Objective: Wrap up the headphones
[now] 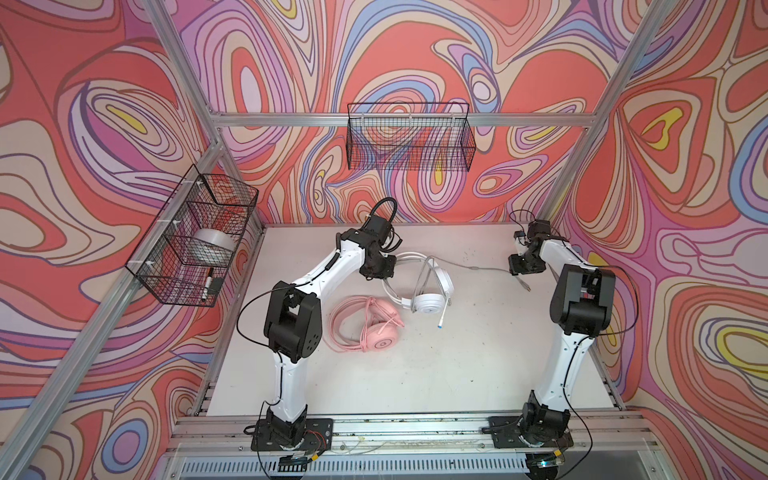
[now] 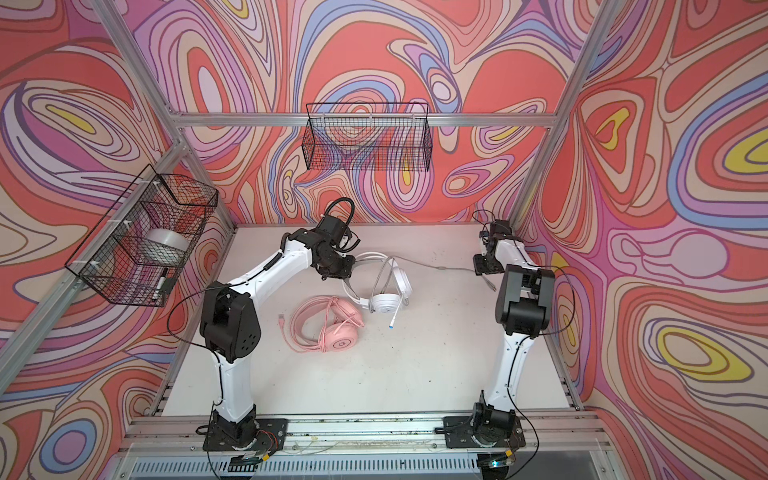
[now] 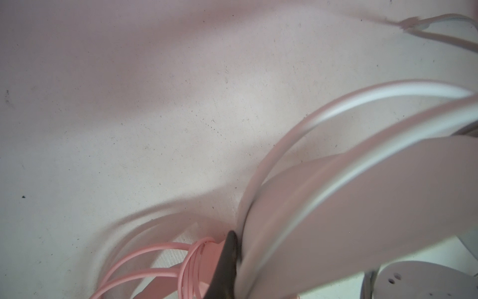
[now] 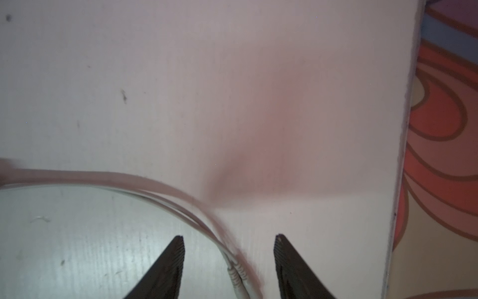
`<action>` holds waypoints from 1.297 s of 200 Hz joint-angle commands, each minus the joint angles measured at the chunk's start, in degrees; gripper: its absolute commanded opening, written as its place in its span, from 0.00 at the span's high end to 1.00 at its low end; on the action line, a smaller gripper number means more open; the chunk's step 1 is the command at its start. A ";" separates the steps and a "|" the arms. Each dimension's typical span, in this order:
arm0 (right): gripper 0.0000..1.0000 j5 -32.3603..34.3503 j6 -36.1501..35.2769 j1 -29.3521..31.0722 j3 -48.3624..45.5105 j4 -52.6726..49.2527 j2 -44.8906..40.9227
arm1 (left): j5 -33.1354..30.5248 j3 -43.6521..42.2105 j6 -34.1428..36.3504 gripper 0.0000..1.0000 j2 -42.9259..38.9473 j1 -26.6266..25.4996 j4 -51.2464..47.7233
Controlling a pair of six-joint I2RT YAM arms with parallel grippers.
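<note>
Pinching the white headset (image 1: 430, 305) by its thin band, the left pincer (image 1: 380, 272) is pressed together at the headset's far-left edge. In the left wrist view only one dark finger (image 3: 228, 261) shows, tight against that band; the other is hidden behind the wide headband pad.

White headset sits mid-bench (image 1: 415, 374), headband tipped up, one ear cup flat and facing up, boom mic (image 1: 444, 313) pointing toward the front edge.

Grey-white cable (image 1: 478, 269) runs from the white headset's far side out to the right, lying on the bench. Its plug (image 1: 525, 286) rests at the end of that run.

Right pincer (image 1: 521, 266) is well to the right of the white headset, over the cable end. Its jaws are spread in the right wrist view (image 4: 229, 236). The cable's ribbed strain relief (image 4: 236, 274) lies between the fingers, and neither finger touches it.

Pink headset (image 1: 374, 328) lies just front-left of the white headset, close beside it, with one ear cup up. Pink cable (image 2: 305, 328) is looped in coils around it, and the pink plug (image 2: 281, 319) sticks out on the side away from the white headset.

Two wire baskets hang on the walls, well apart from the white headset: one on the back wall (image 1: 409, 137), one on the left (image 1: 191, 237) holding a tape roll (image 1: 214, 247).
</note>
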 commanded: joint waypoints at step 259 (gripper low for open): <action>0.90 1.50 1.53 -0.95 -7.61 -3.46 -0.80 | 5.11 5.67 -3.19 1.00 1.34 0.25 -1.36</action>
